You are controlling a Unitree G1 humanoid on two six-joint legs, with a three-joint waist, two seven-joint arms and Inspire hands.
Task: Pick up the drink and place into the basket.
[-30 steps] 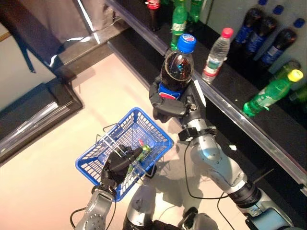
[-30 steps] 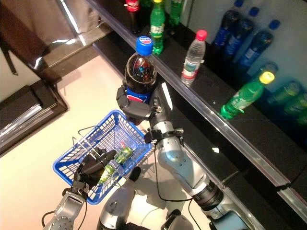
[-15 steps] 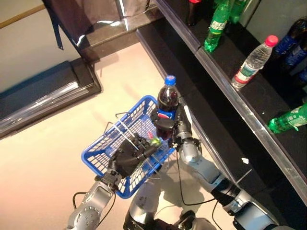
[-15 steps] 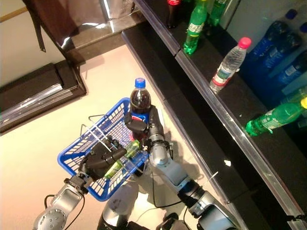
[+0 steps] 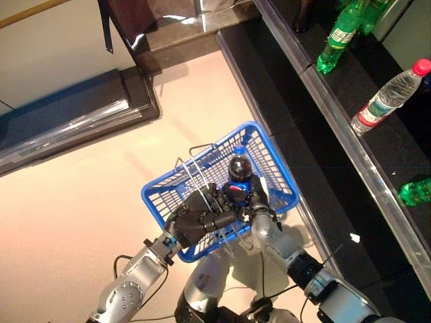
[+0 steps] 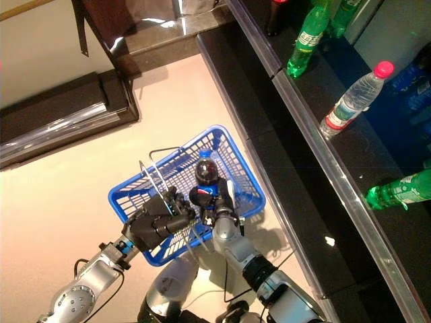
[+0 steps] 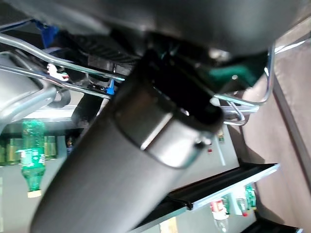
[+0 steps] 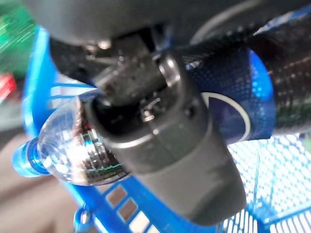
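The drink is a dark cola bottle (image 5: 239, 168) with a blue cap and blue label. It stands upright inside the blue wire basket (image 5: 275, 161), toward its right side. My right hand (image 5: 254, 204) is shut on the bottle's lower body; the right wrist view shows its thumb (image 8: 175, 145) curled across the label of the cola bottle (image 8: 233, 111). My left hand (image 5: 199, 219) is shut on the basket's metal handle (image 7: 243, 104) at the near rim and holds the basket off the floor. Whether the bottle rests on the basket's bottom is hidden.
A dark shelf runs along the right, carrying a green bottle (image 5: 340, 37), a clear water bottle with a pink cap (image 5: 390, 97) and another green bottle (image 5: 417, 192). A low dark platform (image 5: 67, 128) lies at the upper left, with pale floor between.
My right hand has brought the cola bottle down from above the basket into it. The left hand has kept hold of the handle. The camera view has shifted.
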